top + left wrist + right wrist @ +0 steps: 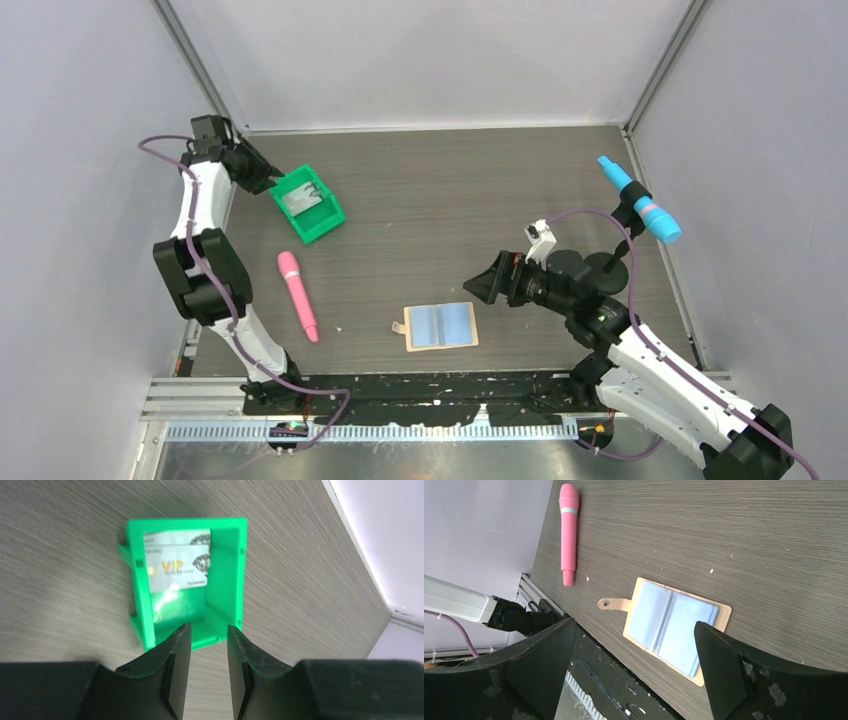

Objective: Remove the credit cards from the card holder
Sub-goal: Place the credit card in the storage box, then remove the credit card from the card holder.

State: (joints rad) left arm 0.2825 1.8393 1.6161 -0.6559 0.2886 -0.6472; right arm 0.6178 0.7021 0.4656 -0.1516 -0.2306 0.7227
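The card holder [441, 326] lies open and flat near the table's front edge, with tan edges, blue inner panels and its strap tab to the left. It also shows in the right wrist view [684, 630]. Two pale credit cards [176, 560], one marked VIP, lie overlapped inside the green bin [142, 595]; they also show in the top view [303, 201]. My left gripper [209, 628] is open and empty, just short of the bin's near wall; it also shows in the top view [270, 182]. My right gripper [635, 625] is wide open and empty, above and to the right of the holder [478, 285].
The green bin [318, 232] stands at the back left. A pink pen-like stick [298, 295] lies left of the holder. A blue stick [640, 200] sits on a black stand at the right by the wall. Grey walls close in three sides.
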